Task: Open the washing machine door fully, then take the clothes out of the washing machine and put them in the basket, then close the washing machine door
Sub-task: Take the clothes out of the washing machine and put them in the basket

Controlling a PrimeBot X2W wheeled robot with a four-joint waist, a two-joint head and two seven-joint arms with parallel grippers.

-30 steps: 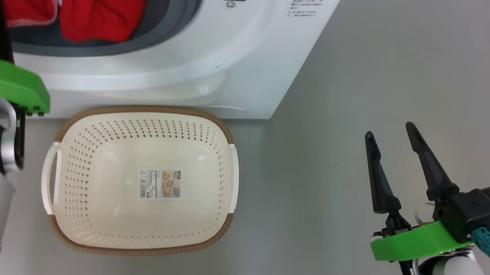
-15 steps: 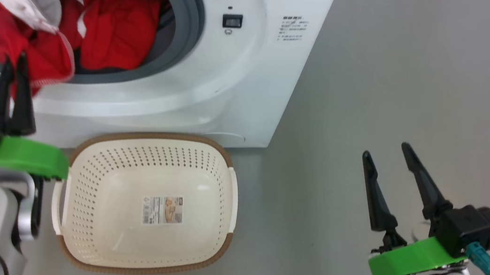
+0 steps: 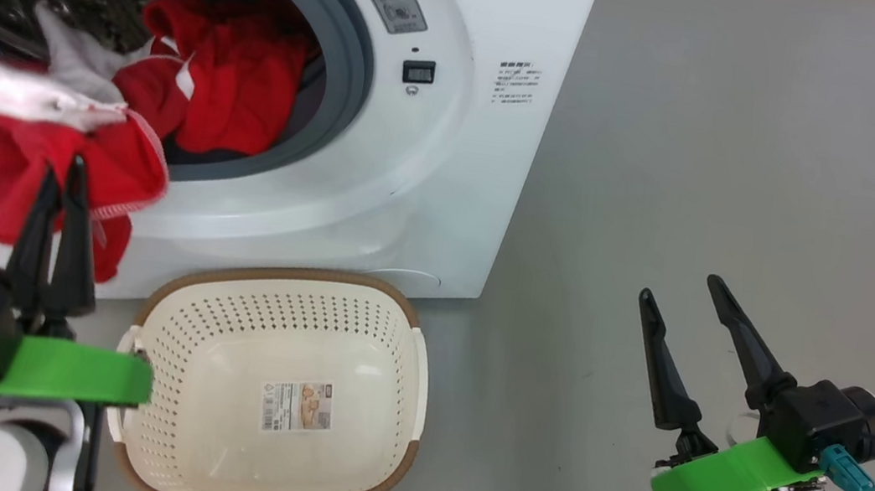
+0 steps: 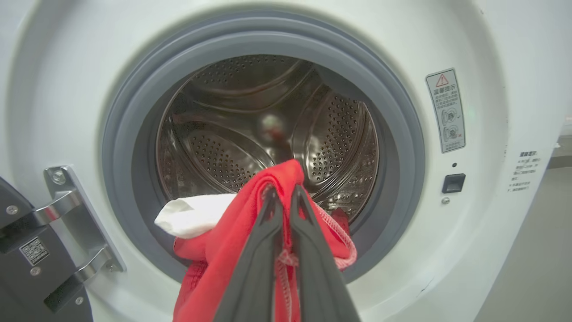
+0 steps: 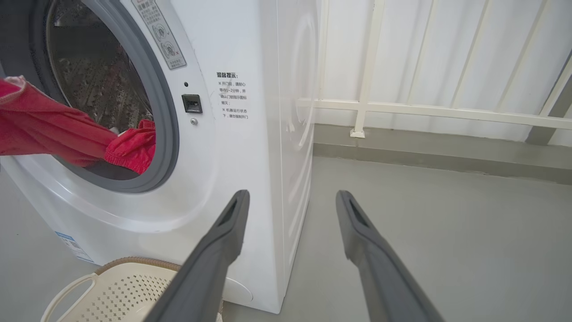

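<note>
Left gripper (image 3: 67,170) clamps red clothes (image 3: 127,173) hanging out of washer (image 3: 432,160) opening. Right gripper (image 3: 679,287) spread wide, empty, over the floor (image 3: 754,152).

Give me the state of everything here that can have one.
washing machine door: swung open.
washing machine: open, loose red garment inside.
held red garment: hanging outside the opening, white cloth on it.
basket: upright, empty.
left end effector: shut on the held red garment.
right end effector: open, empty.

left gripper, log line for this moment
left gripper: shut on red garment | right gripper: open | basket: empty | washing machine: red clothes inside
</note>
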